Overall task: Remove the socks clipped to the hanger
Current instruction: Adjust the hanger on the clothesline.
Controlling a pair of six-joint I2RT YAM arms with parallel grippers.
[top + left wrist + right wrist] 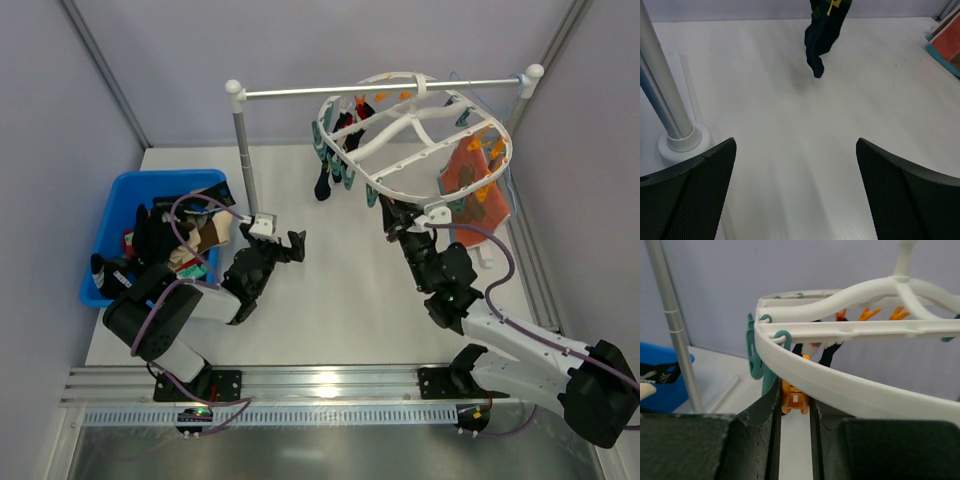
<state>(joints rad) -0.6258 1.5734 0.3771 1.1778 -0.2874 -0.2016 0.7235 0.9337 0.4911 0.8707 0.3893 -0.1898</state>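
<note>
Several socks [150, 235] lie in the blue bin [150, 180] at the far left, while 1 dark sock [323, 182] hangs from the left end of the hanger [840, 385] and others are clipped behind it. The left gripper [298, 246] is spread wide, low over the table and well apart from that sock, so it steadies nothing. Further right, the right gripper [393, 213] is pressed in on an orange clip [795, 401] under the hanger's near rim; I cannot tell whether a sock hangs from it. Any downward tug could drag the light frame, swing it, or lift its hook off the rail stand [385, 90]. Such a swing could also disturb the orange-red cloth [470, 175] at the right end.
</note>
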